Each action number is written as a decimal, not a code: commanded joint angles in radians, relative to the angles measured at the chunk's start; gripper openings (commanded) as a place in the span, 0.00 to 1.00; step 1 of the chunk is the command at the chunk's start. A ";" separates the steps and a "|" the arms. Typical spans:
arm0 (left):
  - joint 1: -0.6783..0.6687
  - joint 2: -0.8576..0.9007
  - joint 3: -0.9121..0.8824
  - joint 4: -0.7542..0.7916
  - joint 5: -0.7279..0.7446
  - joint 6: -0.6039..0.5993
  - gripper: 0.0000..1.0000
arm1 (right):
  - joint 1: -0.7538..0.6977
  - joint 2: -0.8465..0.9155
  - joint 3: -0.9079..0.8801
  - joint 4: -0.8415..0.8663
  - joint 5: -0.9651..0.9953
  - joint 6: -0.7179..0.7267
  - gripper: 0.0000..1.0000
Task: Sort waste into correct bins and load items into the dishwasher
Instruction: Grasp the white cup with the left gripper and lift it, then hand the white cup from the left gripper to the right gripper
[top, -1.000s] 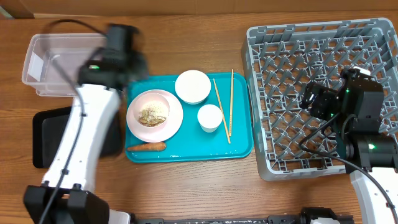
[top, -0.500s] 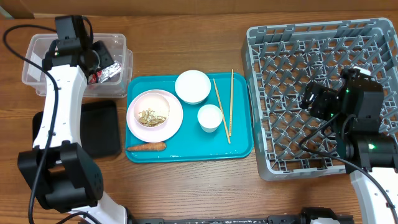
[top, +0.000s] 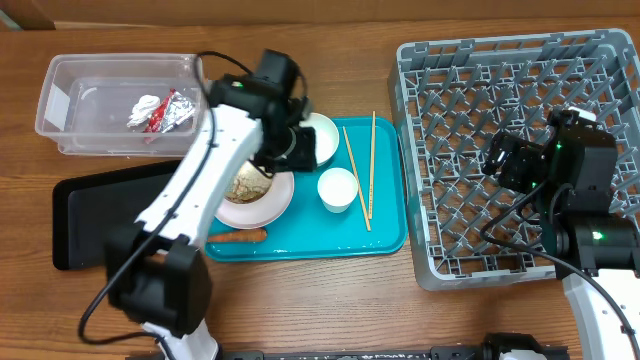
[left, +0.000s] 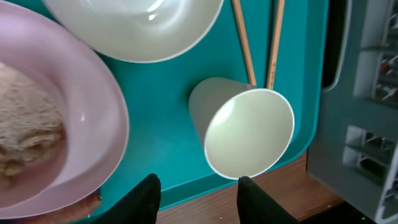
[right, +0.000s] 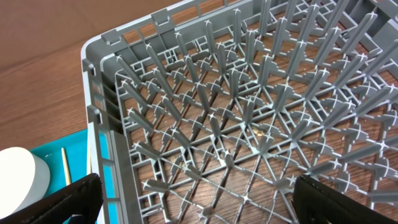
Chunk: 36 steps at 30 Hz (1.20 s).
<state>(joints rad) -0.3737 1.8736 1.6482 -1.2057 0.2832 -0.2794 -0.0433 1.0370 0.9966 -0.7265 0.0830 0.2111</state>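
Waste: 1 crumpled red-and-silver foil wrapper plus 1 white tissue in the clear plastic tub, beige scraps in the pink bowl on the pale pink plate, 1 orange carrot on the teal tray (also 1 white bowl, 1 white cup, 2 wooden chopsticks). Fingers apart and empty on both: left gripper low over the tray, right gripper over the grey dish rack.
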 joint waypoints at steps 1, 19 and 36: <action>-0.050 0.063 0.005 0.000 -0.031 0.022 0.43 | 0.002 -0.004 0.027 0.006 0.006 -0.002 1.00; 0.068 0.148 0.130 -0.034 0.365 0.193 0.04 | -0.026 0.009 0.027 0.051 0.160 -0.002 1.00; 0.073 0.150 0.151 0.377 1.176 0.062 0.04 | -0.042 0.464 0.027 0.603 -1.528 -0.085 1.00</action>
<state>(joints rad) -0.2581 2.0571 1.7794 -0.8394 1.4296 -0.1982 -0.0940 1.4971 1.0042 -0.1421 -1.3098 0.1371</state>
